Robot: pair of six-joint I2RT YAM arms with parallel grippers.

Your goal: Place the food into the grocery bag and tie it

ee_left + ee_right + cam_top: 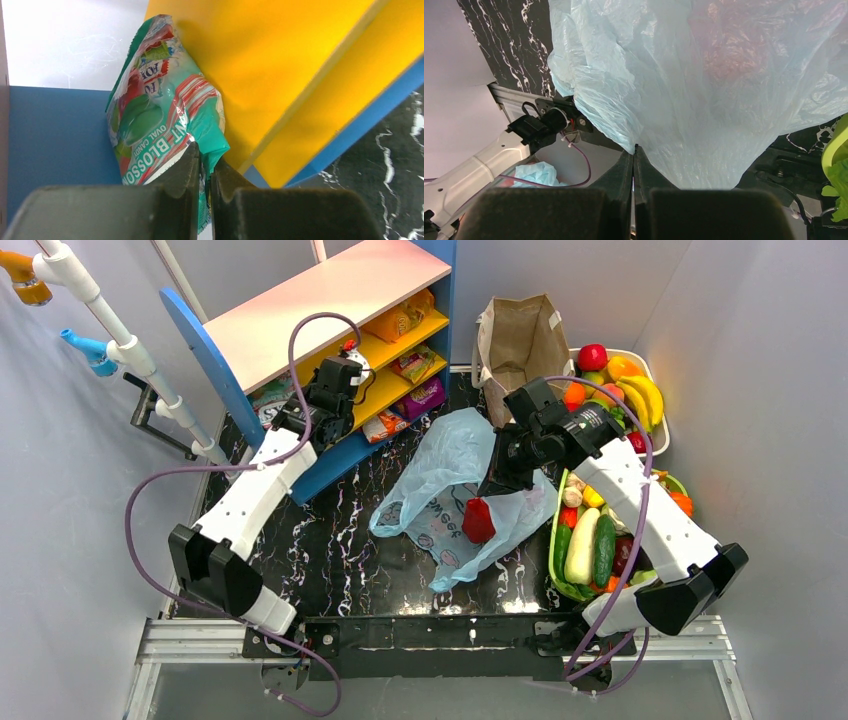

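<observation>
Closest in, the left gripper (205, 162) is pinched shut on the lower edge of the teal-and-white packet (165, 115), which leans against the yellow shelf (280, 65) of the unit at the far left corner of the bench (330, 540). The right gripper (633, 157) is closed on a gathered fold of the grocery bag (704, 85). That bag sprawls mid-bench toward the right edge, a red packet (478, 520) lying at its middle.

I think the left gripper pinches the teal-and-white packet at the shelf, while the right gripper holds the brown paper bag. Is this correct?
One part is wrong. The right gripper is shut on the light-blue plastic bag, not on the brown paper bag; the right wrist view shows this. As you said, the left gripper pinches the teal-and-white packet at the shelf.
</observation>
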